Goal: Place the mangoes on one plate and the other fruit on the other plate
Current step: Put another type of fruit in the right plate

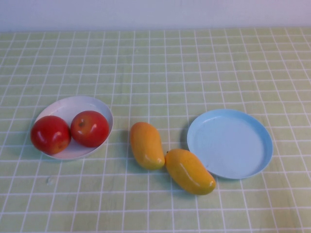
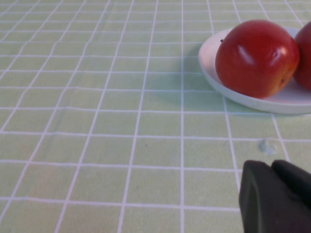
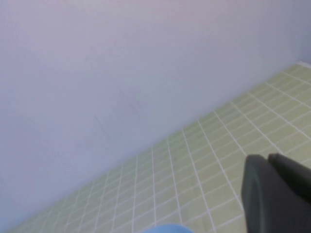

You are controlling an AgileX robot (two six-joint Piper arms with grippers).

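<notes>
Two red apples (image 1: pixel 50 134) (image 1: pixel 90 128) sit together on the white plate (image 1: pixel 73 107) at the left. Two yellow-orange mangoes (image 1: pixel 146 144) (image 1: pixel 190 171) lie on the cloth in the middle, touching end to end. The light blue plate (image 1: pixel 229 142) stands bare at the right, its edge beside the nearer mango. Neither arm shows in the high view. My left gripper (image 2: pixel 270 166) is shut with nothing in it, low over the cloth near the white plate (image 2: pixel 252 101) and one apple (image 2: pixel 256 57). My right gripper (image 3: pixel 267 159) is shut and holds nothing, facing the far wall.
A green cloth with a white grid (image 1: pixel 165 68) covers the whole table. A pale wall (image 1: pixel 155 12) runs along the far edge. A sliver of the blue plate (image 3: pixel 165 228) shows in the right wrist view.
</notes>
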